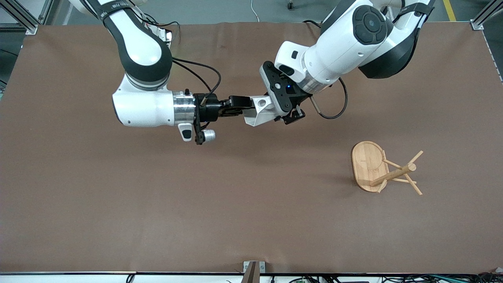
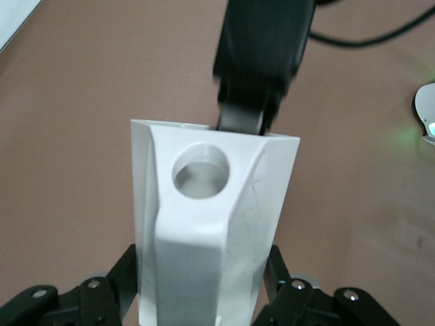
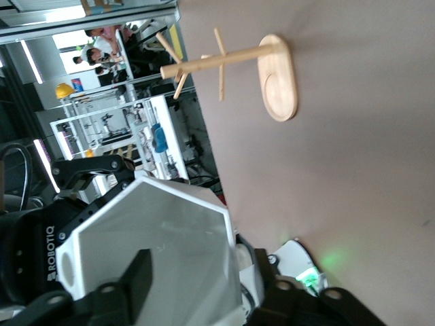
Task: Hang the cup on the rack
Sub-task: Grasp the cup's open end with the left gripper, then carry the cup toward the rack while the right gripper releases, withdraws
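The white faceted cup hangs in the air over the middle of the table, lying on its side between both grippers. My left gripper is shut on the cup's body; in the left wrist view its fingers press both sides of the cup, handle hole facing the camera. My right gripper is open at the cup's rim. In the right wrist view it straddles one wall of the cup, one finger inside, with gaps showing. The bamboo rack stands upright and bare.
The rack stands toward the left arm's end of the table, nearer the front camera than the grippers; it also shows in the right wrist view. The brown table cover lies under all. A metal bracket sits at the near edge.
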`<state>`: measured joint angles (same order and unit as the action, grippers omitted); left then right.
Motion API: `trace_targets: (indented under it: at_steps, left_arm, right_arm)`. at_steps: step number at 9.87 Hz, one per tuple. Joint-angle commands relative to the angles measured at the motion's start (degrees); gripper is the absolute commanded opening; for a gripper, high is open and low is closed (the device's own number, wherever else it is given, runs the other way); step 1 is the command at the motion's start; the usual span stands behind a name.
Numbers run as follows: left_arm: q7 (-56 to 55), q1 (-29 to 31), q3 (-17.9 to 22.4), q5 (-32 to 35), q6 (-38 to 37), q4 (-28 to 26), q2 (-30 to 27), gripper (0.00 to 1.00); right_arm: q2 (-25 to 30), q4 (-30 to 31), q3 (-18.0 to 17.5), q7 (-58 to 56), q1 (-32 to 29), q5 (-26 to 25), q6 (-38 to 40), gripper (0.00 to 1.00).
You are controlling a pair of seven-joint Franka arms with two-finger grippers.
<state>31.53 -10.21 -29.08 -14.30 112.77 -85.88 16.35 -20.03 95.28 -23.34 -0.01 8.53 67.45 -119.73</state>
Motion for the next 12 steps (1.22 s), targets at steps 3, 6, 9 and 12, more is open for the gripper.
trace_targets:
  at_steps: [3, 6, 9, 12]
  left_arm:
    - [-0.77, 0.63, 0.52, 3.13, 1.14, -0.78, 1.75, 0.00]
    - [-8.82, 7.20, 0.87, 3.14, 1.23, -0.78, 2.55, 0.00]
    - [-20.70, 12.30, 1.05, 3.92, 0.26, -0.51, 2.37, 0.00]
    - [-29.95, 15.74, 0.87, 5.07, -2.19, -1.04, 2.11, 0.00]
  right_arm:
    - [3.33, 2.72, 2.92, 10.27, -7.74, -29.94, 4.56, 1.00]
    - [7.62, 2.20, 19.34, 4.62, -7.74, -53.04, 12.33, 1.00]
    - [9.82, -3.41, 25.89, -7.36, -9.84, -68.37, 12.94, 1.00]
    - [19.91, -2.81, 26.07, 3.16, -10.73, -70.44, 22.57, 1.00]
